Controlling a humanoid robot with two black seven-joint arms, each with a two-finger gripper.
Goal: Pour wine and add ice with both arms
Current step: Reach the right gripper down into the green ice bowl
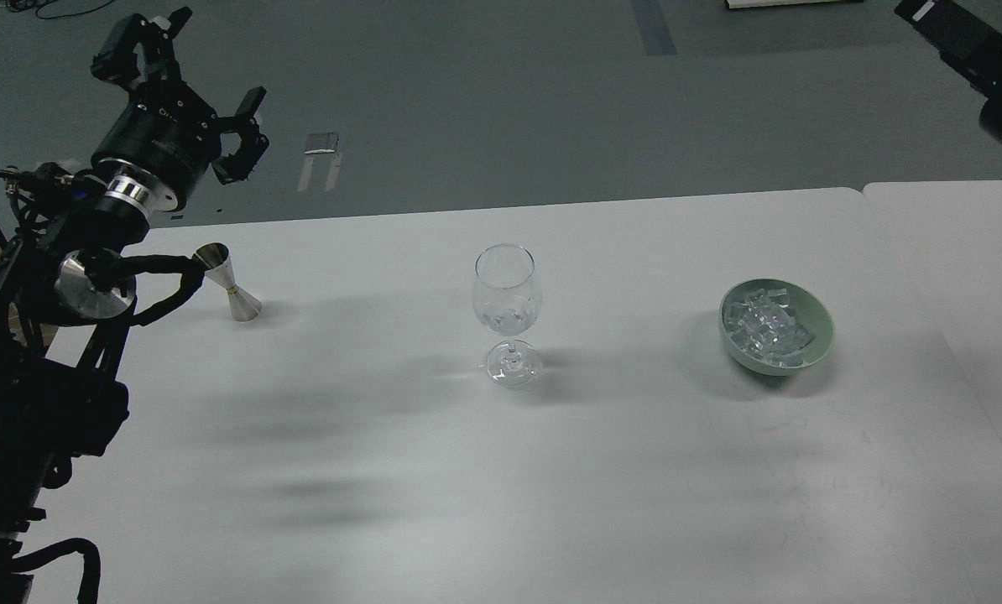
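Observation:
A clear stemmed wine glass (507, 302) stands upright mid-table. Clear ice cubes (505, 319) lie at the bottom of its bowl; I cannot tell any wine apart from them. A green bowl (818, 312) to the right holds several ice cubes (765, 325). A steel jigger (231, 285) stands upright at the left. My left gripper (195, 80) is open and empty, raised above and behind the jigger. My right arm's end (975, 59) shows dark and blurred at the top right corner, far from the bowl; its fingers cannot be told apart.
The white table (501, 486) has its far edge just behind the jigger. A second table (962, 252) adjoins it on the right. My left arm's cables (161, 277) loop close to the jigger's left side. Grey floor lies beyond.

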